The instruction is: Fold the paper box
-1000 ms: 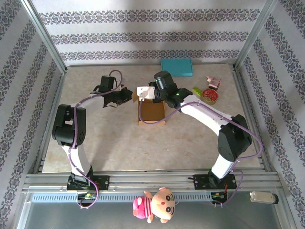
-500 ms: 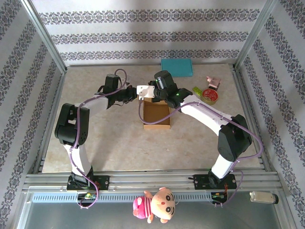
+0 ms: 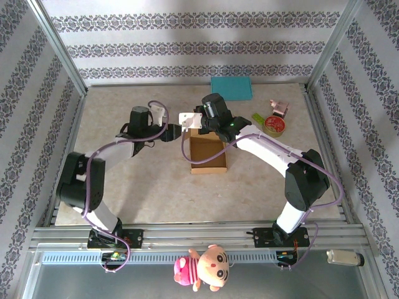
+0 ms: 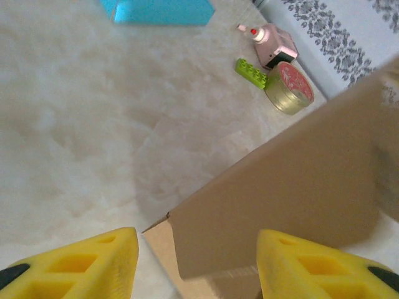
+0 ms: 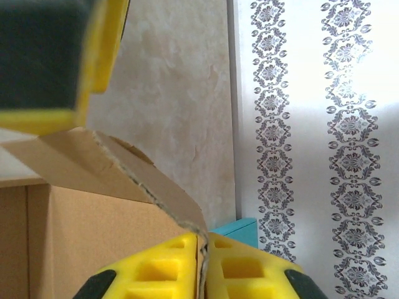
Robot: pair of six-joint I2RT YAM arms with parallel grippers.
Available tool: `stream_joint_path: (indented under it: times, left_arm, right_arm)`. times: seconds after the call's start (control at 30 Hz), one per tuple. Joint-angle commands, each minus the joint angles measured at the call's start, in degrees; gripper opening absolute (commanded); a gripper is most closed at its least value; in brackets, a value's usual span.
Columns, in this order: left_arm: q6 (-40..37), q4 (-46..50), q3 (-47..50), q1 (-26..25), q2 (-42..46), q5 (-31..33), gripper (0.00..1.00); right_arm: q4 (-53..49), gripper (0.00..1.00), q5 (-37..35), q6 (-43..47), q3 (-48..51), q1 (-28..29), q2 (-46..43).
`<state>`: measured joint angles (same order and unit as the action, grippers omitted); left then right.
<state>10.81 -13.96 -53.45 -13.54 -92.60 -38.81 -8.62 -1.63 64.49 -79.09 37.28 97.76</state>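
1. One left gripper (image 3: 176,131) sits just left of the box's far-left corner. Its yellow fingers (image 4: 106,261) stand apart, with a brown flap showing between them in the wrist view.
2. One paper box (image 3: 209,156) of brown cardboard lies open-topped at mid-table, between the two arms.
3. One right gripper (image 5: 202,258) has its fingers pressed together, clamped on the edge of a flap at the box's far end.
4. One teal block (image 3: 231,88) lies flat, close to the far wall.
5. Right of the box there is one each of three small things — a green brick (image 3: 257,118), a roll of tape (image 3: 275,124) with a red face, and a pink toy (image 3: 279,108) just behind it.
6. The table (image 3: 143,187) is beige and marbled. The wallpaper (image 3: 187,47) is white with grey floral bands — metal posts frame the cell. One plush doll (image 3: 202,268) sits on the front rail.
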Motion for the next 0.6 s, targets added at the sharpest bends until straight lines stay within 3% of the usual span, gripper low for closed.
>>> stream_joint_path:
  times: [0.0, 0.17, 0.37, 0.47, 0.57]
  left_arm:
    - [-19.97, -7.93, 3.41, -0.67, 3.19, 1.18, 0.53]
    - [-26.13, -8.51, 1.94, -2.18, 2.13, -1.57, 0.54]
    - [-24.48, -14.76, -0.96, -2.64, -1.90, -1.50, 0.51]
    - [-24.12, -14.28, -3.01, -3.16, -3.10, -2.41, 0.43]
    - [-24.14, -13.95, -3.84, -3.47, -3.57, -2.38, 0.26]
  right_arm:
    - [1.19, 0.10, 0.73, 0.11, 0.69, -0.01, -1.64]
    - [1.22, 0.10, 0.59, 0.09, 1.20, 0.05, -2.29]
    - [0.91, 0.10, 0.61, 0.15, 1.39, -0.01, -2.44]
    - [0.96, 0.10, 0.52, 0.11, 1.31, -0.02, -2.30]
    - [0.96, 0.10, 0.75, -0.20, 1.21, -0.06, -2.04]
